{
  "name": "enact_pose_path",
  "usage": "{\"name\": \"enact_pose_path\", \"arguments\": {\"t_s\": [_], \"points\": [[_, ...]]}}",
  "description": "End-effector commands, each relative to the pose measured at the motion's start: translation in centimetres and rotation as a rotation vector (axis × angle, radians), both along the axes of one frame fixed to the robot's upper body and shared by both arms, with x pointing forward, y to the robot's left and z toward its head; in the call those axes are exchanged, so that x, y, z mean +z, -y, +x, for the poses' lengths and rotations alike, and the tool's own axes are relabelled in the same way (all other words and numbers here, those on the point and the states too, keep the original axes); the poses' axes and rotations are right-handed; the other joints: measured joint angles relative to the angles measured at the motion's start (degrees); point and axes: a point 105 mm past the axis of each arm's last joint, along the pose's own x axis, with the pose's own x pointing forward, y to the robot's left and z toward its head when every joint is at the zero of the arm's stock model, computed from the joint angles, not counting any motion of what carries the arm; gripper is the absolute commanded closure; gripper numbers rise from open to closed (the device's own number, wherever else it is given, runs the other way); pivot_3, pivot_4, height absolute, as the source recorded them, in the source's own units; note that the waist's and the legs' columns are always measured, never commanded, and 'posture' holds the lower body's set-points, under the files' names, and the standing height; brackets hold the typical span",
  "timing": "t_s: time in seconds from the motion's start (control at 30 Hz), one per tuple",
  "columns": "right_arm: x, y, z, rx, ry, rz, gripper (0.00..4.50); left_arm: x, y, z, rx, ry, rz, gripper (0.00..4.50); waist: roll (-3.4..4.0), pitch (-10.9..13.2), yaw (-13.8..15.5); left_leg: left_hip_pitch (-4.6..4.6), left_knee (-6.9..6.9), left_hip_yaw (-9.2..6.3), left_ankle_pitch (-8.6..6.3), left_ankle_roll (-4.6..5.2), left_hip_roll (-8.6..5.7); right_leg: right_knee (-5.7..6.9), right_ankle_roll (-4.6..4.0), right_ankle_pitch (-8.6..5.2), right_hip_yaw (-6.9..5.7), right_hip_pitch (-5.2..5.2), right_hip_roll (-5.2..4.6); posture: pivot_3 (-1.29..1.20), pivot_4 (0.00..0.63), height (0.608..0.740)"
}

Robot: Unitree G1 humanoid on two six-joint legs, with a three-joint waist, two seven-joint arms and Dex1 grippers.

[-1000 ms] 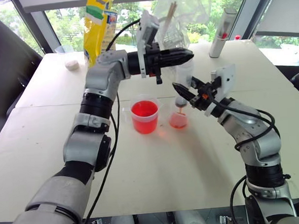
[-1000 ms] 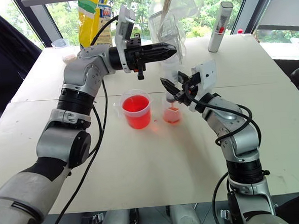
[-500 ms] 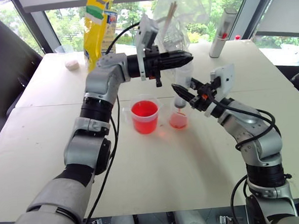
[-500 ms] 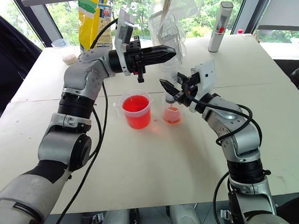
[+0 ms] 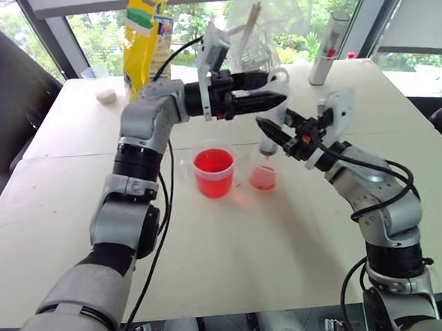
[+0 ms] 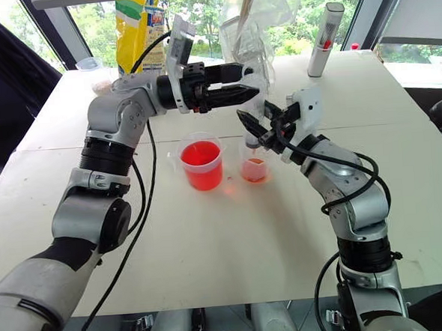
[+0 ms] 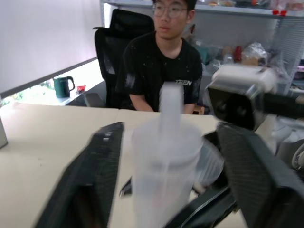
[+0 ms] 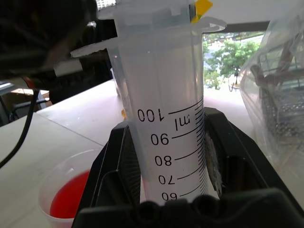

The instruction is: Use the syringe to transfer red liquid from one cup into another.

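while right tool (image 5: pixel 267 128) grips syringe (image 8: pixel 164 118), left tool (image 5: pixel 270 90) open.

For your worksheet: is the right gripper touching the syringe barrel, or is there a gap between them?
Touching. In the right wrist view, the right gripper has both black fingers pressed flat against the sides of the syringe barrel, with no gap showing on either side.

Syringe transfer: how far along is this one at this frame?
Partly done: the smaller cup already holds some red liquid, while the wider cup remains nearly full. In hand: the right gripper clamps the syringe barrel upright over the smaller cup, and the left gripper is open around the plunger top. Left: more draws from the wider cup, if wanted.
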Motion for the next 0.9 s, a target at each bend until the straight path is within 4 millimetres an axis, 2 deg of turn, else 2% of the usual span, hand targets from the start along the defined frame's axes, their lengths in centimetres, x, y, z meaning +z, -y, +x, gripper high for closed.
{"name": "enact_pose_path", "arguments": {"t_s": [0.03,0.13,0.23,0.4,0.5,0.63,0.77,0.83,0.9], "points": [[2.0,-0.4,-0.8,0.022,0.084,0.019,3.05,2.8,-1.3,-0.1,0.026,0.034,-0.086,0.06,0.0,0.0,-0.01,0.0,0.0,0.0,0.0,0.0,0.01,0.0,0.0,0.0,0.0,0.0,0.0,0.0,0.15,0.739],[1.7,-0.4,-0.8,0.022,0.075,0.022,3.05,3.8,-2.7,0.3,0.067,0.043,-0.107,0.06,0.0,0.0,-0.02,0.01,0.0,0.01,0.0,0.0,0.01,0.0,0.0,0.0,0.0,0.0,0.0,0.0,0.15,0.739],[1.3,-0.3,-0.9,0.019,0.063,0.028,3.05,3.9,-4.5,0.4,0.105,0.042,-0.104,0.06,0.0,0.0,-0.01,0.01,0.0,0.0,0.0,0.0,0.01,0.0,0.0,0.0,0.0,0.0,0.0,0.0,0.15,0.739],[1.0,-0.2,-0.8,0.014,0.054,0.029,3.05,2.4,-7.1,0.1,0.154,0.037,-0.037,0.06,0.01,-0.01,-0.01,0.02,0.0,0.01,0.0,-0.01,0.02,0.0,0.0,0.0,0.01,0.01,-0.03,0.0,0.15,0.739],[1.1,0.0,-0.8,0.008,0.054,0.029,3.05,1.6,-7.9,-0.1,0.177,0.019,-0.017,0.06,0.01,0.0,0.03,0.05,0.0,0.01,0.01,-0.01,0.03,0.03,0.0,0.0,0.02,0.03,-0.04,0.0,0.15,0.739],[2.6,0.9,-0.6,0.007,0.018,0.093,3.05,0.1,-8.6,-0.8,0.189,0.01,0.027,0.06,0.01,0.0,0.07,0.03,0.02,0.0,0.01,-0.02,0.03,0.03,0.0,0.0,0.0,0.03,-0.08,0.0,0.15,0.739],[4.6,2.2,0.3,-0.03,-0.079,0.073,3.05,-1.0,-8.9,-1.3,0.208,-0.011,0.038,0.06,0.02,0.0,0.04,0.04,0.03,-0.01,0.02,-0.03,0.02,0.04,0.0,0.0,0.0,0.03,-0.22,0.0,0.15,0.739],[6.4,3.0,1.1,-0.048,-0.164,0.112,3.05,-1.7,-8.8,-1.8,0.201,-0.019,0.047,0.06,0.03,0.01,-0.11,0.05,0.03,-0.01,0.02,-0.03,0.04,0.05,0.0,0.01,0.0,0.03,-0.26,0.0,0.15,0.739],[7.1,4.1,2.3,-0.099,-0.285,0.106,3.05,-2.4,-8.6,-2.1,0.203,-0.019,0.061,0.06,0.04,0.0,-0.01,0.08,0.0,0.01,0.02,-0.03,0.04,0.06,-0.01,0.01,0.01,0.01,-0.27,0.0,0.15,0.739]]}}
